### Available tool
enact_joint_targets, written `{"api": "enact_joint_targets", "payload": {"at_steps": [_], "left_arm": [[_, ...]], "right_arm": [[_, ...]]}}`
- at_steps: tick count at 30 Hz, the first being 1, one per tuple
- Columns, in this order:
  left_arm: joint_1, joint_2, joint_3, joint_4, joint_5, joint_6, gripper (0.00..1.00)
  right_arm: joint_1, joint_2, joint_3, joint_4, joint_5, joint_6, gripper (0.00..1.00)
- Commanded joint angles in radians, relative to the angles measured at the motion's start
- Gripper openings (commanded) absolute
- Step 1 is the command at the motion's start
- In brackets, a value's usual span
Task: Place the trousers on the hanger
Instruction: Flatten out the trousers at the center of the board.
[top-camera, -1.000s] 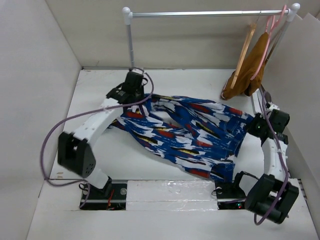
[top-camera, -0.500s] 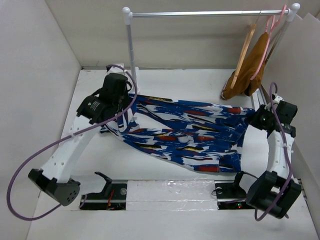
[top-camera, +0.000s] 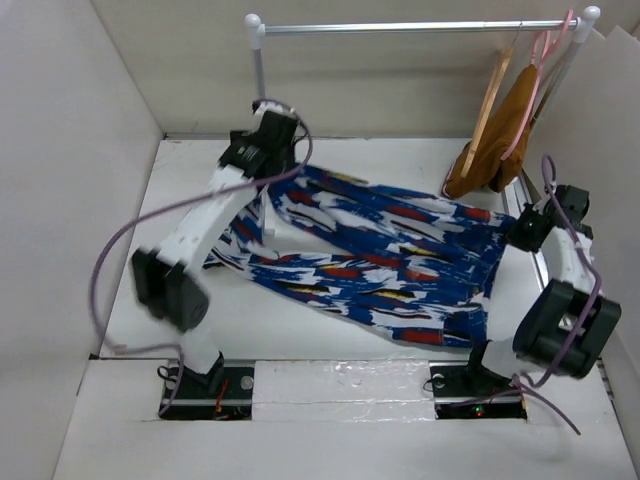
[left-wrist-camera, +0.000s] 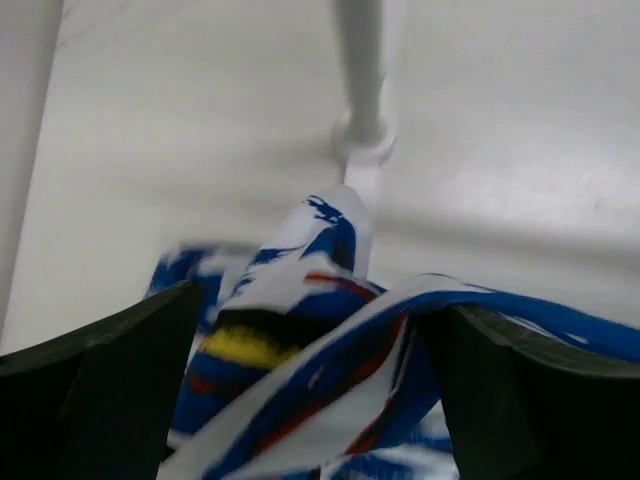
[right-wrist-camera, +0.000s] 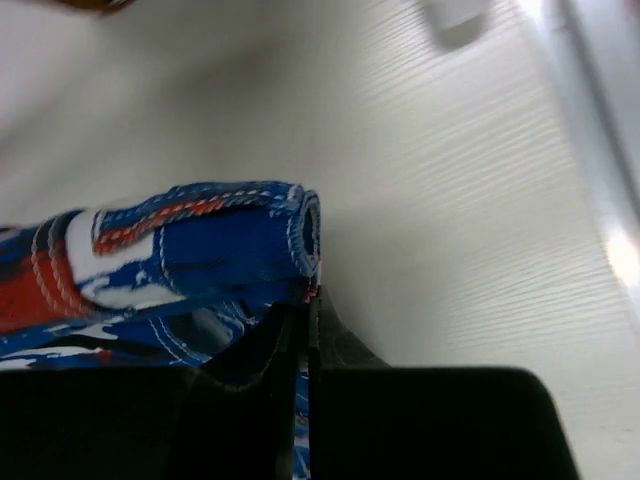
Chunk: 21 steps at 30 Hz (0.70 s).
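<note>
- The right pincer (right-wrist-camera: 305, 300) is clamped tight on a stitched hem of the trousers (top-camera: 380, 260), at the right edge of the overhead frame.
- The left pincer (left-wrist-camera: 315, 320) stands wide, upper left of centre. Cloth lies loose between its fingers (left-wrist-camera: 110, 380), and neither finger pinches it.
- The trousers lie spread across the middle of the desk (top-camera: 400, 160). The wooden hanger (top-camera: 487, 100) hangs from the rail (top-camera: 420, 27) at the upper right, close to their right end.
- With only one end gripped, a lift would likely drag the rest up in a bunch, and the thin pinch on the hem could slip off the soft fabric.
- The loose fold between the open fingers could snag on one of them as that arm moves, pulling the spread cloth askew.
- The left pincer is close to the rail post (left-wrist-camera: 362, 70). A bump there could shake the rail and swing the hanger.
- The pink hanger (top-camera: 540, 60) and its mustard-brown garment (top-camera: 500, 140) hang just beside the wooden one, so a reach could catch the wrong piece.
- No brand, label or writing can be read in any view.
</note>
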Motion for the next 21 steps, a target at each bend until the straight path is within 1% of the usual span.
{"api": "enact_joint_targets", "payload": {"at_steps": [1,2,3,4,5,6,7,8,9,10,11,12,13,14,15,16,17,18,19,20,21], "left_arm": [[0.064,0.286,0.416,-0.065,-0.139,-0.014,0.92],[0.064,0.339,0.52,-0.143,-0.134,-0.04,0.97],[0.05,0.366,0.625,-0.228,-0.134,-0.079,0.98],[0.05,0.345,0.594,-0.224,-0.154,-0.093,0.99],[0.036,0.294,0.516,-0.188,-0.16,-0.096,0.99],[0.036,0.235,0.295,-0.064,-0.159,-0.108,0.99],[0.051,0.099,0.177,-0.005,-0.096,-0.119,0.99],[0.093,0.031,0.077,0.058,-0.069,-0.137,0.99],[0.12,-0.025,-0.113,0.143,-0.044,-0.159,0.99],[0.153,-0.127,-0.193,0.168,0.009,-0.213,0.99],[0.189,-0.169,-0.254,0.19,0.051,-0.232,0.99],[0.266,-0.197,-0.373,0.218,0.092,-0.251,0.99],[0.3,-0.255,-0.425,0.225,0.161,-0.274,0.99],[0.327,-0.278,-0.469,0.238,0.198,-0.269,0.96],[0.34,-0.301,-0.561,0.277,0.235,-0.257,0.92],[0.34,-0.318,-0.595,0.284,0.272,-0.236,0.77],[0.34,-0.323,-0.617,0.293,0.303,-0.22,0.67],[0.325,-0.323,-0.652,0.317,0.338,-0.205,0.6],[0.279,-0.326,-0.666,0.333,0.384,-0.19,0.48],[0.216,-0.327,-0.681,0.401,0.425,-0.13,0.44],[0.216,-0.327,-0.681,0.402,0.426,-0.13,0.44]], "right_arm": [[-0.064,0.08,0.169,0.072,0.308,-0.056,0.12],[-0.075,0.117,0.199,0.06,0.287,-0.071,0.26],[-0.075,0.126,0.256,0.033,0.289,-0.079,0.46],[-0.075,0.123,0.272,0.005,0.282,-0.099,0.55],[-0.066,0.103,0.269,0.018,0.274,-0.105,0.65],[-0.066,0.042,0.232,0.035,0.21,-0.113,0.73],[-0.057,0.008,0.212,0.043,0.179,-0.11,0.74],[-0.02,-0.03,0.183,0.052,0.132,-0.108,0.75],[0.006,-0.109,0.119,0.055,0.128,-0.108,0.75],[0.032,-0.156,0.08,0.06,0.121,-0.102,0.73],[0.061,-0.2,0.036,0.078,0.071,-0.098,0.68],[0.133,-0.289,-0.013,0.091,0.056,-0.093,0.53],[0.176,-0.334,-0.097,0.1,0.052,-0.067,0.32],[0.228,-0.38,-0.146,0.115,0.03,-0.056,0.13],[0.358,-0.426,-0.199,0.144,0.021,-0.041,0.0],[0.436,-0.499,-0.284,0.201,0.015,-0.007,0.0],[0.518,-0.524,-0.321,0.215,0.032,0.014,0.0],[0.605,-0.541,-0.354,0.233,0.045,0.036,0.0],[0.782,-0.55,-0.386,0.288,0.07,0.06,0.0],[0.94,-0.515,-0.435,0.299,0.17,0.085,0.2],[0.942,-0.515,-0.435,0.299,0.171,0.085,0.2]]}}
